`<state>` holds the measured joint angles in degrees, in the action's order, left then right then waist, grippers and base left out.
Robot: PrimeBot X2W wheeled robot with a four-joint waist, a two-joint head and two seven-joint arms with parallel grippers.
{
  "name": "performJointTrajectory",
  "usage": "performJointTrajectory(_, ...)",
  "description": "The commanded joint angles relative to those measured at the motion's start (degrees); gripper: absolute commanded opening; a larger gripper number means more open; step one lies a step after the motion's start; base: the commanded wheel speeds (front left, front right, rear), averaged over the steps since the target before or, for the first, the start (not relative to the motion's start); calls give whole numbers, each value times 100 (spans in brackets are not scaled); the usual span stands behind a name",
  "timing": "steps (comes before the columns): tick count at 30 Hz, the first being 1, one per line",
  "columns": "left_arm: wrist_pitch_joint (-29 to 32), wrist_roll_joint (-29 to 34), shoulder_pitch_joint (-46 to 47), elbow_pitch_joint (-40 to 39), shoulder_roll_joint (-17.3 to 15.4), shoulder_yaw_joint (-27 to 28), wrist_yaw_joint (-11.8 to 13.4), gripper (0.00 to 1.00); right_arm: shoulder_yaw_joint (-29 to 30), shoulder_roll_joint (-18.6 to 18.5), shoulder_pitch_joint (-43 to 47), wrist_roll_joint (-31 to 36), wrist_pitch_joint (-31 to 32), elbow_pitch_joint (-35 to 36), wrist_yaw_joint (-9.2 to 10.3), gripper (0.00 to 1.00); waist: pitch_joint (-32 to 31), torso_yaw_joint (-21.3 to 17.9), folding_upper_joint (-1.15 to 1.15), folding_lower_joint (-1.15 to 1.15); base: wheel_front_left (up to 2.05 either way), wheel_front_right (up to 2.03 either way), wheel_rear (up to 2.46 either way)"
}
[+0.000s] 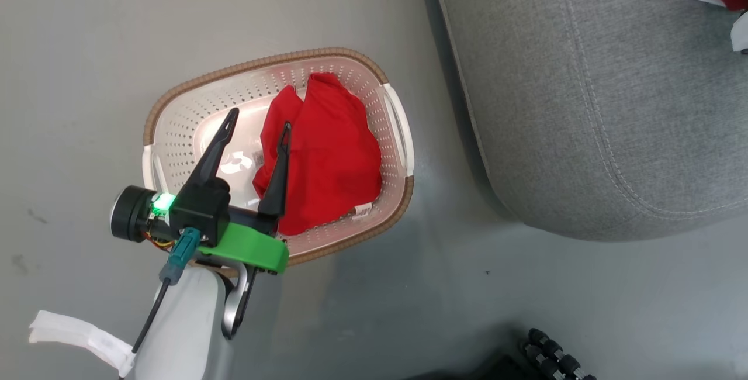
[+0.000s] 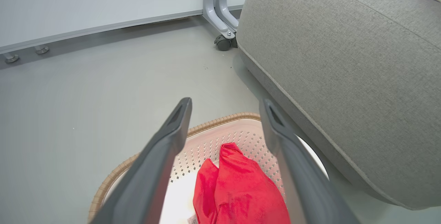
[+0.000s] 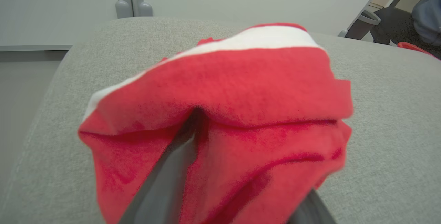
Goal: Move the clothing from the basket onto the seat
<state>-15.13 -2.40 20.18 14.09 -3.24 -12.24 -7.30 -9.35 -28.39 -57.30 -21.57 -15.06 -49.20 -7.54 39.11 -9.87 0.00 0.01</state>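
Red garment (image 3: pixel 241 79) drapes my right gripper (image 3: pixel 237 141) over the seat (image 3: pixel 379 113), hold impossible to tell; my left gripper (image 1: pixel 260 120) gapes wide above the basket (image 1: pixel 193 111).

Buried under folds of the red garment (image 3: pixel 241 89) on the seat (image 3: pixel 389 120): both fingertips of the right end effector (image 3: pixel 253 156). Cropped by the head view's top right corner as well. Masked behind the left end effector (image 1: pixel 261 118): part of the near rim of the basket (image 1: pixel 234 70). Too small to read: print on the label tag (image 1: pixel 362 210).
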Motion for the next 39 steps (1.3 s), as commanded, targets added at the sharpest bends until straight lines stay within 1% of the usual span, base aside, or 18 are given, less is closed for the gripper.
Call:
performJointTrajectory(1,-2,-1,-100,19,-16,10,-18,100,-63,-18,17,-69,-17,-46,10,100,-202,-22,0,-1,0,0,0)
performJointTrajectory(5,-3,-29,-251,56,-16,40,-20,100,-164,-51,209,-115,-17,-44,10,100,-546,-62,0,-1,0,0,0)
performJointTrajectory(11,-2,-152,-497,92,7,41,-22,100,-202,-180,650,-107,-17,215,10,100,-1252,-61,0,-1,0,0,0)
performJointTrajectory(18,-3,-437,-895,132,30,42,-18,100,-292,-403,1334,7,-17,692,10,100,-2183,-35,0,-1,0,0,0)
performJointTrajectory(22,-2,-693,-1121,92,31,6,69,100,-170,-443,1707,129,-17,1082,10,100,-2605,-7,0,-1,0,0,0)
performJointTrajectory(27,-2,-915,-1381,-28,29,35,229,100,111,-273,2317,274,-17,2012,10,100,-3030,85,0,-1,0,0,0)
performJointTrajectory(30,-3,-1005,-1499,-83,29,83,296,100,141,-156,2804,480,-17,2921,10,100,-3259,212,0,-1,0,0,0)
performJointTrajectory(32,-2,-1016,-1590,-114,29,148,337,100,213,-34,3169,573,-17,3374,10,100,-3394,300,0,-1,0,0,0)
performJointTrajectory(36,-2,-1065,-1763,-195,30,254,386,100,222,234,3769,710,-17,3980,10,100,-3640,481,0,-1,0,0,0)
performJointTrajectory(39,-2,-1137,-1857,-252,29,329,442,100,252,477,4185,809,-17,4186,10,100,-3748,631,0,-1,0,0,0)
